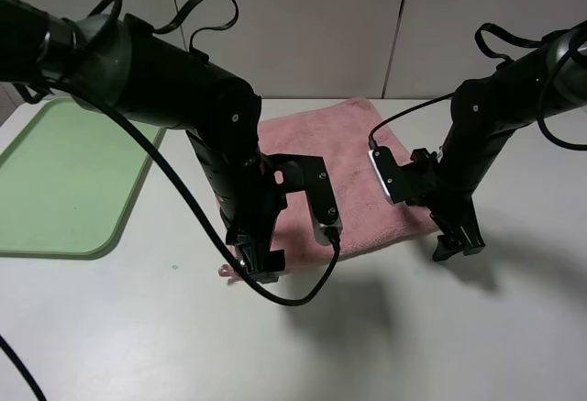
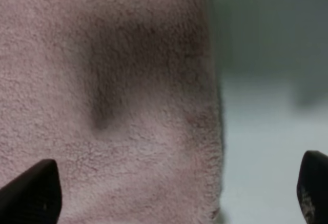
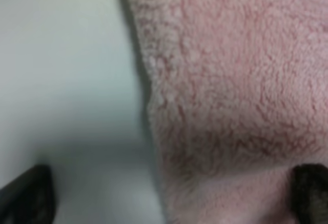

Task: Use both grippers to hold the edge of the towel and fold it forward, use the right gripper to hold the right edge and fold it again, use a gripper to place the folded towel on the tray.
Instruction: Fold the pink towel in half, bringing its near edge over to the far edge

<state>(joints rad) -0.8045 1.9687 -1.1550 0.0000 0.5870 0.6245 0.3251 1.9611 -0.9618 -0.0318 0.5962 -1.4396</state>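
Note:
The pink towel (image 1: 353, 158) lies flat on the white table, its left part hidden under my left arm. My left gripper (image 1: 258, 263) hangs low over the towel's near left corner, jaws wide open. In the left wrist view the towel's edge (image 2: 218, 147) runs between the two black fingertips (image 2: 32, 193), with nothing gripped. My right gripper (image 1: 458, 242) is open at the near right corner. The right wrist view shows the towel's edge (image 3: 149, 106) between its spread fingertips (image 3: 310, 193). The light-green tray (image 1: 64, 176) lies at the far left with nothing on it.
The white table (image 1: 385, 346) stretches out in front of the towel. Black cables (image 1: 293, 300) loop from both arms, one sagging onto the table near the left gripper. A pale wall stands behind the table.

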